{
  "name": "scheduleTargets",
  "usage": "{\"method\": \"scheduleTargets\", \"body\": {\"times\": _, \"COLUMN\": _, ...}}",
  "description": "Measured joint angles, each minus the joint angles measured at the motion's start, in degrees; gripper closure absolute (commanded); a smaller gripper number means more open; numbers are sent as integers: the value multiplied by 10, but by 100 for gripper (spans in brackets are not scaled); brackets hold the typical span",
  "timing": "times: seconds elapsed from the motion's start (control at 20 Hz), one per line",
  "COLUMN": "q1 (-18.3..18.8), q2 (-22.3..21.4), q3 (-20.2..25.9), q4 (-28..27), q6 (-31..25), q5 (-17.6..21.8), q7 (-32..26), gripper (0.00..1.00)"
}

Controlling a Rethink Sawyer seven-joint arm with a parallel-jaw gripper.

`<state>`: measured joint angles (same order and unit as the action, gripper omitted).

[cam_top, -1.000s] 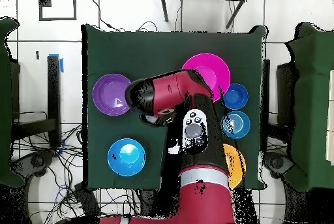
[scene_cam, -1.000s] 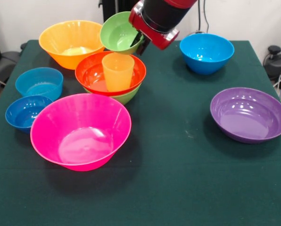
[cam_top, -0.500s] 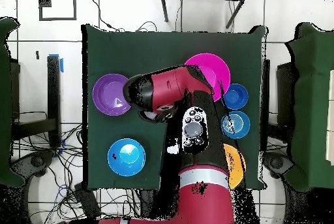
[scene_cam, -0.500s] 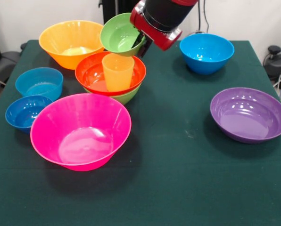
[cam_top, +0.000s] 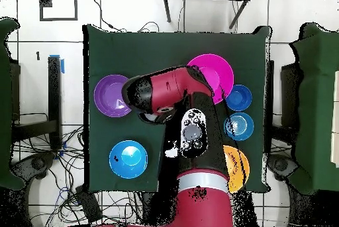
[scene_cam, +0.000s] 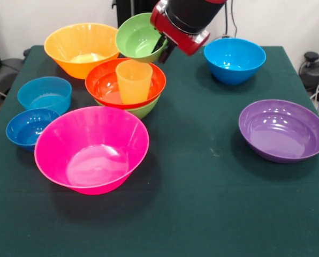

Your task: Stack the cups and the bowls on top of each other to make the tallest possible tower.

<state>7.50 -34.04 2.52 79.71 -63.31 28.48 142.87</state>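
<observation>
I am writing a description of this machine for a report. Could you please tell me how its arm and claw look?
The arm is made of thick rounded segments, glossy red with black sections and black joint caps. In the overhead view, a grey round panel with small buttons sits on one segment. The wrist is a black cylinder with a red collar. The claw is small, dark and mostly hidden.

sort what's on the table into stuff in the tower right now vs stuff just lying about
In play: small green bowl held by the gripper; yellow cup; red-orange bowl; green bowl beneath.

Lying about: orange bowl, pink bowl, purple bowl, three blue bowls.
</observation>
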Motion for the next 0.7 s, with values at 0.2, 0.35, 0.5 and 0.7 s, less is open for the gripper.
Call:
{"method": "scheduleTargets", "body": {"times": 0.2, "q1": -7, "q2": 0, "q3": -4, "q4": 0, "q6": 0, "q5": 0, "q7": 0, "gripper": 100}}
{"method": "scheduleTargets", "body": {"times": 0.35, "q1": -15, "q2": 0, "q3": -11, "q4": 0, "q6": 5, "q5": 0, "q7": 0, "gripper": 100}}
{"method": "scheduleTargets", "body": {"times": 0.5, "q1": -22, "q2": 0, "q3": -20, "q4": 0, "q6": 17, "q5": 0, "q7": 0, "gripper": 100}}
{"method": "scheduleTargets", "body": {"times": 0.7, "q1": -33, "q2": 0, "q3": -36, "q4": 0, "q6": 35, "q5": 5, "q7": 0, "gripper": 100}}
